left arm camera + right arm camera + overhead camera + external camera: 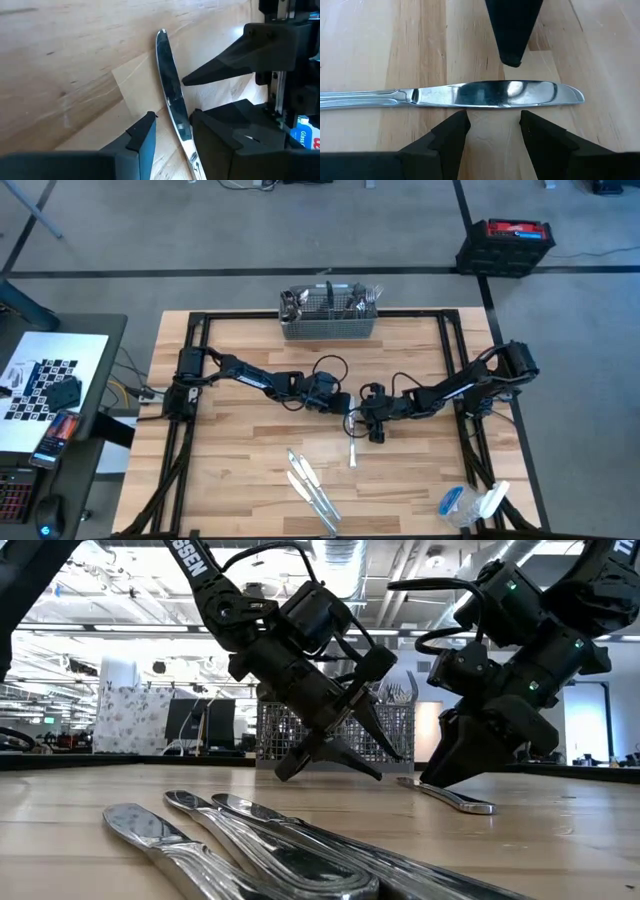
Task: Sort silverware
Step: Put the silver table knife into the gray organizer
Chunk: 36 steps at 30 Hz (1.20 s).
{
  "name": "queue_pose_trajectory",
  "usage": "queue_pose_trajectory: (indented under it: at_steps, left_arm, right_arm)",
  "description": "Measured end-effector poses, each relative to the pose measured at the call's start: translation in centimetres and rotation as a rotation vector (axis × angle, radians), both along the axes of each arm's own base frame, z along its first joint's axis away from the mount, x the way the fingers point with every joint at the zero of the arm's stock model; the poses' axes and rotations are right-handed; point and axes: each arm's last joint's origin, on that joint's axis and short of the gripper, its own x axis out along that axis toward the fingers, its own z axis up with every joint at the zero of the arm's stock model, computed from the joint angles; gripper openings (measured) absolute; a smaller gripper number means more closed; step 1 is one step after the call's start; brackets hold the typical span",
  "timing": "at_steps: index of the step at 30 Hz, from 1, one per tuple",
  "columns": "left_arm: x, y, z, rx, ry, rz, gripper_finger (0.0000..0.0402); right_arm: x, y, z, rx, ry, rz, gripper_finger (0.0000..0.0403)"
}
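One table knife lies flat on the wooden table at mid-table, its blade tip toward the far edge. My left gripper reaches it from the table's left, rolled on its side and open. In its wrist view the knife runs between its fingers; one finger stops short of the blade's left edge. My right gripper slants down from the table's right, open, both fingertips right at the blade's right edge. More silverware stands in the wire-mesh basket. My right gripper has both fingertips down right beside the blade's right long edge, slanting in from the table's right, across the knife. Whether they touch the blade, I cannot tell. The knife lies flat on the table.
Three more knives lie side by side near the front edge, close to the low camera. The basket stands at the middle of the far edge. A clear plastic bottle lies at the near right corner. Black frame rails run along the table's sides.
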Motion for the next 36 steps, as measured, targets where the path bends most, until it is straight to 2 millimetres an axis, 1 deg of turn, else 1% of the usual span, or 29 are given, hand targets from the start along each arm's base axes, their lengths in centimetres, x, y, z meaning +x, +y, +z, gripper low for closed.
queue_pose_trajectory:
  at_steps: [2,8,10,12,16,20,22,24,28,31,36]
  left_arm:
    - [0.0,-0.1,0.0,0.053,-0.003,-0.042,0.011]
    - [-0.1,-0.2,0.0,0.285,-0.013,-0.252,0.011]
    - [-0.1,-0.2,0.2,0.389,-0.039,-0.362,0.011]
    - [0.0,-0.2,0.8,0.51,-0.077,-0.486,0.011]
    - [-0.2,-0.8,2.0,0.865,-0.109,-0.779,0.011]
    - [0.0,-1.7,3.0,1.318,-0.12,-1.099,0.011]
    - [0.0,-2.3,3.1,1.501,-0.109,-1.246,0.011]
    - [0.2,-2.8,2.3,1.621,-0.1,-1.351,0.011]
    - [0.4,-3.1,1.5,1.709,-0.101,-1.438,0.011]
    - [0.4,-3.2,1.5,1.749,-0.093,-1.464,0.011]
    - [0.6,-2.0,1.6,1.766,-0.102,-1.437,0.011]
  right_arm:
    - [0.0,0.0,0.0,0.0,0.001,0.0,0.0179]
    - [0.0,0.1,0.0,0.021,0.001,-0.022,0.0179]
    - [-0.1,0.1,0.0,0.039,-0.001,-0.04,0.0179]
    - [-0.1,0.1,0.1,0.06,-0.007,-0.062,0.0179]
    - [-0.3,0.0,0.6,0.073,-0.014,-0.072,0.0179]
    - [-0.4,0.0,1.3,0.089,-0.043,-0.081,0.0179]
    - [-0.3,0.0,1.3,0.111,-0.049,-0.103,0.0179]
    - [-0.3,0.1,1.3,0.132,-0.053,-0.122,0.0179]
    - [-0.4,0.4,1.1,0.162,-0.045,-0.137,0.0179]
    - [-0.4,0.4,1.1,0.177,-0.042,-0.151,0.0179]
    - [-0.5,0.4,1.1,0.178,-0.04,-0.154,0.0179]
